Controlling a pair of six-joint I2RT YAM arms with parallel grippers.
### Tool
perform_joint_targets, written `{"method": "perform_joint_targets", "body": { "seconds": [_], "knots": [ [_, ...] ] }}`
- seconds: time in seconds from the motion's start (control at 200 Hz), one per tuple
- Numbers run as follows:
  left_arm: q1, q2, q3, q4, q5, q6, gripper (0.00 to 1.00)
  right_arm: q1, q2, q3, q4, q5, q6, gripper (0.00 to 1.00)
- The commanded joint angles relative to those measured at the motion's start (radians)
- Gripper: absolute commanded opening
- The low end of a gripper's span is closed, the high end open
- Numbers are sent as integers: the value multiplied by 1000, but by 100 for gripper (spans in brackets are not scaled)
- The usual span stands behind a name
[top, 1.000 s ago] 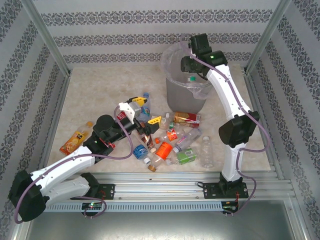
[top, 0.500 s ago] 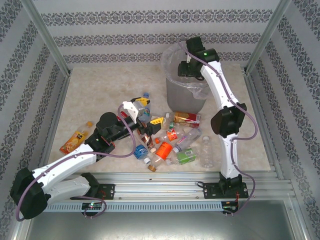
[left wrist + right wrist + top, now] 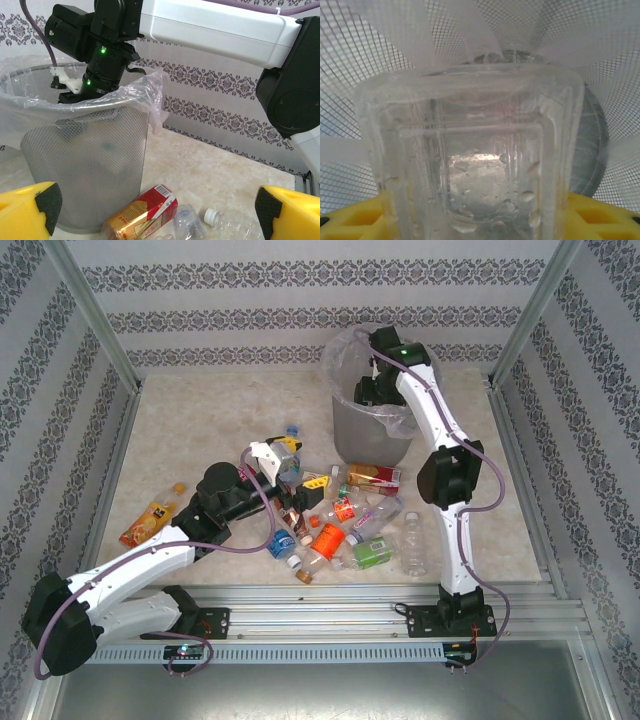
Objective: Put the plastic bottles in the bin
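Several plastic bottles [image 3: 340, 525] lie in a heap on the table in front of the bin [image 3: 370, 430]. My left gripper [image 3: 293, 465] hovers open over the heap's left side. Between its yellow fingers [image 3: 30, 210] lie a red and gold labelled bottle [image 3: 142, 212] and a clear bottle [image 3: 235, 225], at the foot of the mesh bin [image 3: 85, 165]. My right gripper [image 3: 365, 390] reaches down inside the bin's mouth. It is opening around a clear square-bottomed bottle [image 3: 470, 165], whose base faces the camera above the bin's floor.
An orange bottle [image 3: 150, 520] lies apart at the left of the table. A single clear bottle [image 3: 413, 545] lies right of the heap. The clear liner bag [image 3: 150, 95] hangs over the bin's rim. Patterned walls and metal posts close in the table.
The right arm has swung left and lowered its gripper with the bottle into the bin's mouth. The left gripper has crept slightly right over the heap, still open.
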Motion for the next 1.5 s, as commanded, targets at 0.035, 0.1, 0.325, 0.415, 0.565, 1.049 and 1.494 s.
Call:
{"method": "perform_joint_targets", "body": {
  "seconds": [0.035, 0.1, 0.325, 0.415, 0.565, 1.049, 1.494],
  "knots": [
    [-7, 5, 32, -10, 9, 16, 100, -6, 6, 36, -21, 7, 6, 66],
    [-6, 8, 32, -12, 8, 16, 100, -7, 0, 47, -20, 11, 5, 69],
    [-6, 13, 41, -28, 11, 14, 100, -15, -44, 66, -12, 11, 1, 78],
    [-6, 8, 40, -28, 10, 19, 100, -13, -65, 79, -11, 3, -6, 79],
    [-6, 5, 40, -28, 11, 20, 100, -16, -103, 99, -15, -7, -14, 79],
    [-6, -3, 38, -28, 26, 22, 100, 6, -367, -12, 37, 23, -60, 79],
    [-6, -4, 46, -52, 184, 67, 100, 82, -815, -524, 97, 116, -19, 81]
  ]
}}
